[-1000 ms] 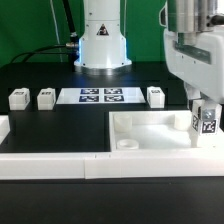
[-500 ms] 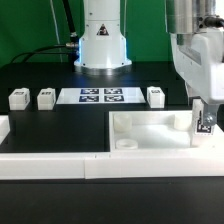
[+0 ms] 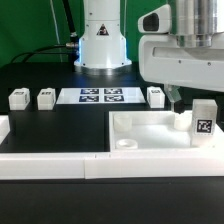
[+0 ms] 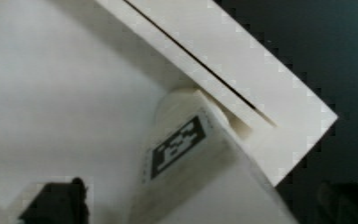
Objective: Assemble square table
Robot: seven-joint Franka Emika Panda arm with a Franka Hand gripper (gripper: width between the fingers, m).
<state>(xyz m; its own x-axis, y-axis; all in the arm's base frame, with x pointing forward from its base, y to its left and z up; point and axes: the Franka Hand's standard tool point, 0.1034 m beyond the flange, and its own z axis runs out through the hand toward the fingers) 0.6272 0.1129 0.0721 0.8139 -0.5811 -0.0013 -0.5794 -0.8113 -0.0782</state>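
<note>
**Jaws.** My gripper [image 4: 208,203] is wide open and holds nothing. In the wrist view its two dark fingertips [image 4: 55,200] stand far apart, and the tagged leg [image 3: 204,119] stands in the gap, clear of both.

**Task's thing.** The leg stands upright at the near rim of the square tabletop slab [image 3: 150,131], toward the exterior view's right. I cannot tell whether it is fully seated in its socket. The slab lies flat on the black table [image 3: 60,130], against the white border rails [image 3: 50,163]. Three loose legs [image 3: 18,98] [image 3: 45,98] [image 3: 155,95] wait apart from it, beside the marker board [image 3: 100,96].

**Handling (judged).**
- Each leg looks like small, stiff, light plastic with smooth faces, so it is likely to slip or twist under a loose pinch.
- I would take one across two opposite flat sides, high on the body, leaving the foot end free for the socket.
- The slab is broad and rigid, and it may slide if I push it sideways.

**Change.** One second ago, and half a second ago, my fingers were down around this leg. Now I have let go, and the leg stands alone at nearly the same spot.
</note>
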